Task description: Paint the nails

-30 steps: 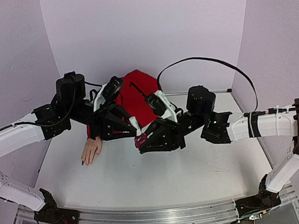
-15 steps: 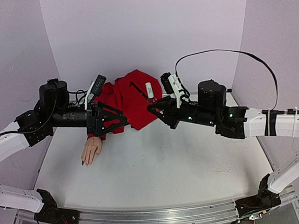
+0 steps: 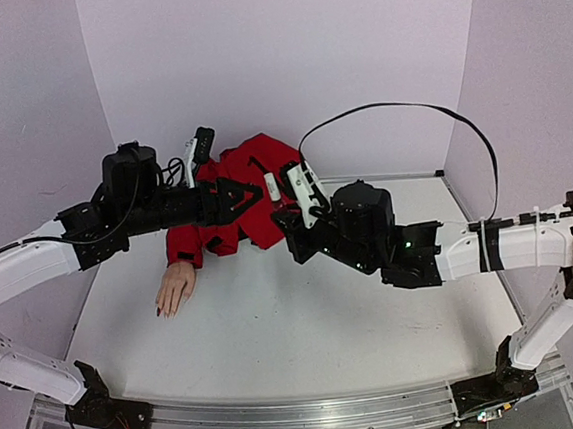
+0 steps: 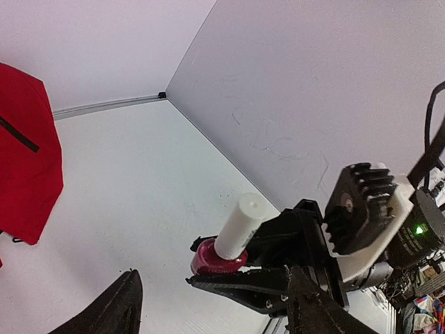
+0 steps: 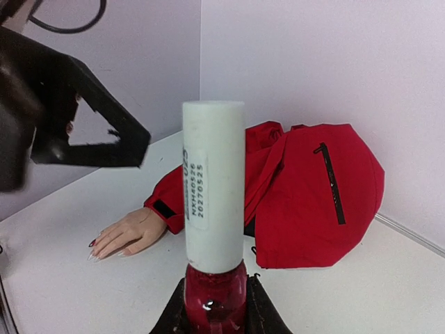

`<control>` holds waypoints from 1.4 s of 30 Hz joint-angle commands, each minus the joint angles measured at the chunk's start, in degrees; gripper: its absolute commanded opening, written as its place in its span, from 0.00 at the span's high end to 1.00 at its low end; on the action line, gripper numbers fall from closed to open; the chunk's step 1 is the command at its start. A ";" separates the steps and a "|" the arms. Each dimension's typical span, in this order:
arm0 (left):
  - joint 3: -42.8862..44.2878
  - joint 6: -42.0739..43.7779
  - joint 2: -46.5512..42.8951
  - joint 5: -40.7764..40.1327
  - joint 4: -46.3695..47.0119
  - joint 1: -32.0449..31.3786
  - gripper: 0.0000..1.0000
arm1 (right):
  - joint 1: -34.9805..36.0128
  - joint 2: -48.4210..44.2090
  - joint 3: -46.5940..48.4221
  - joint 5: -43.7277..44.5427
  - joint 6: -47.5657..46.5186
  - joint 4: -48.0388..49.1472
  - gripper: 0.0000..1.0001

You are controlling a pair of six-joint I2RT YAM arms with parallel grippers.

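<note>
The beige mannequin hand [image 3: 175, 286] lies palm down on the table, its wrist in a red sleeve. Its nails [image 5: 94, 243] are tiny, one dark and others pale. My right gripper [image 5: 215, 309] is shut on the base of a pink-red polish bottle [image 5: 215, 296], whose white cap [image 5: 213, 191] stands upright. In the top view the bottle [image 3: 274, 187] hangs above the red jacket, to the right of and behind the hand. My left gripper [image 4: 208, 313] is open, and its fingers [image 4: 115, 309] point at the bottle [image 4: 217, 256] from the left without touching it.
The red jacket [image 3: 254, 182] is bunched at the back of the white table [image 3: 307, 333]. Lilac walls close the back and both sides. A black cable [image 3: 398, 112] loops above the right arm. The two arms cross the middle of the table.
A second ago both grippers were low, together over the table right of the hand. Both have risen toward the jacket. The left gripper has opened; the right still holds the bottle.
</note>
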 commanded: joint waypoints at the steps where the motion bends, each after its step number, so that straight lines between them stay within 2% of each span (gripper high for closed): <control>1: 4.05 -1.63 2.50 -2.08 7.11 -1.26 0.30 | 1.01 0.55 4.03 3.43 -0.75 3.93 1.00; 8: 4.53 -0.37 3.68 -3.49 8.71 -1.96 0.32 | 1.95 1.13 4.33 3.11 -3.21 3.59 1.00; 13: 5.44 -0.39 4.99 -3.75 9.28 -2.22 0.46 | 2.18 1.31 4.50 2.61 -3.32 3.23 1.00; 21: 6.48 -0.39 7.30 -2.45 9.56 -2.57 0.60 | 2.55 1.05 4.74 2.37 -3.58 3.23 1.00; 23: 6.47 -0.30 7.48 -2.13 9.52 -2.66 0.67 | 2.63 1.05 4.90 1.93 -3.52 3.26 1.00; 29: 5.08 2.43 6.94 2.32 9.71 -2.84 0.96 | 2.53 -1.07 3.85 -3.04 -3.85 3.50 1.00; 31: 4.33 4.61 6.71 7.11 9.98 -2.84 1.00 | 2.03 -2.85 3.07 -8.94 -4.06 3.49 1.00; 33: 4.29 8.32 7.04 15.84 10.02 -2.84 1.00 | -0.22 -5.40 1.79 -21.21 -2.88 3.42 1.00; 37: 5.04 14.32 7.16 44.58 9.94 -2.84 1.00 | -6.67 -8.12 1.77 -60.66 4.46 3.96 1.00; 40: 6.26 14.07 7.68 57.76 9.83 -3.20 1.00 | -6.93 -7.28 4.42 -83.62 11.75 7.38 1.00; 42: 5.86 14.30 6.58 60.43 9.89 -3.37 1.00 | -6.55 -7.73 2.95 -86.54 17.76 15.65 1.00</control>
